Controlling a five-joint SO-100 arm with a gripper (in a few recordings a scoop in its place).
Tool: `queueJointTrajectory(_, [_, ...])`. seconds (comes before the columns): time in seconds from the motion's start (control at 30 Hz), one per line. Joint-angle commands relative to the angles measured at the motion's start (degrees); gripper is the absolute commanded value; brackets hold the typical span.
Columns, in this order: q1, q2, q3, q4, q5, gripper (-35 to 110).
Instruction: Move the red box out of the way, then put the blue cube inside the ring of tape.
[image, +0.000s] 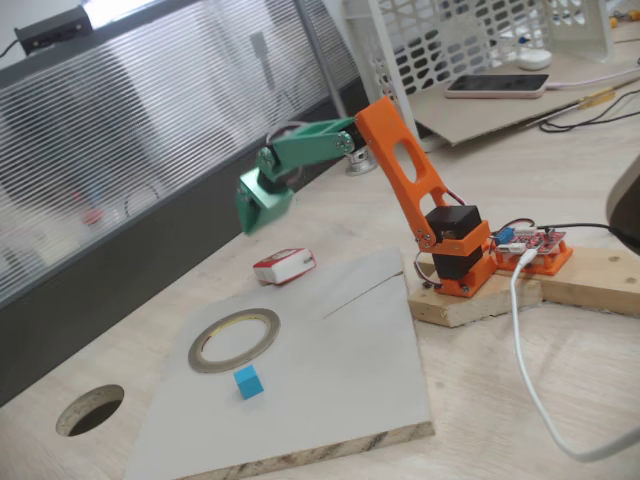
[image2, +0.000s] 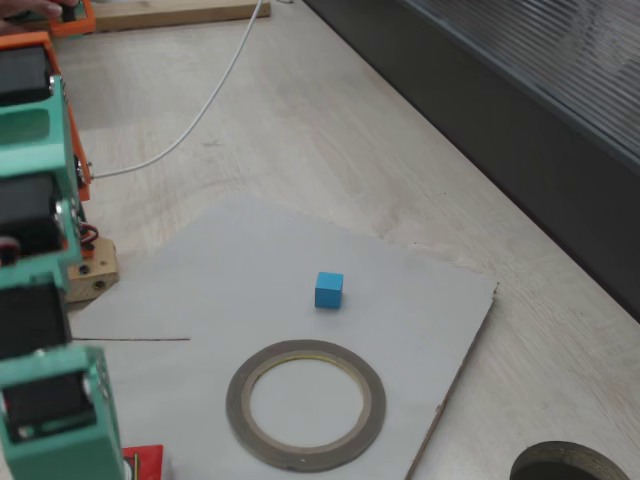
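A pale wooden table (image: 560, 380) meets a frosted ribbed glass partition (image: 130, 130) — dark base, bright daylight behind.

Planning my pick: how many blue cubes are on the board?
1: the blue cube sits on the grey board, just outside the ring of tape; none appears hidden.

Even, soft daylight-like lighting in both fixed views, faint diffuse shadows only, mild glare washing out the ribbed translucent wall panel (image: 150, 150) and the pale wooden tabletop (image2: 330, 130), slight softness overall, green arm housing (image2: 40, 300) close to lens and blurry.
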Motion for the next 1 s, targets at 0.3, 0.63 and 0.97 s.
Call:
queueJointTrajectory(0.3, [0.35,15.12,15.38,7.47,0.09,0])
queueJointTrajectory(0.63, [0.26,17.31,14.24,32.43,0.62,0])
queueJointTrajectory(0.97, [0.26,15.91,14.24,32.43,0.62,0])
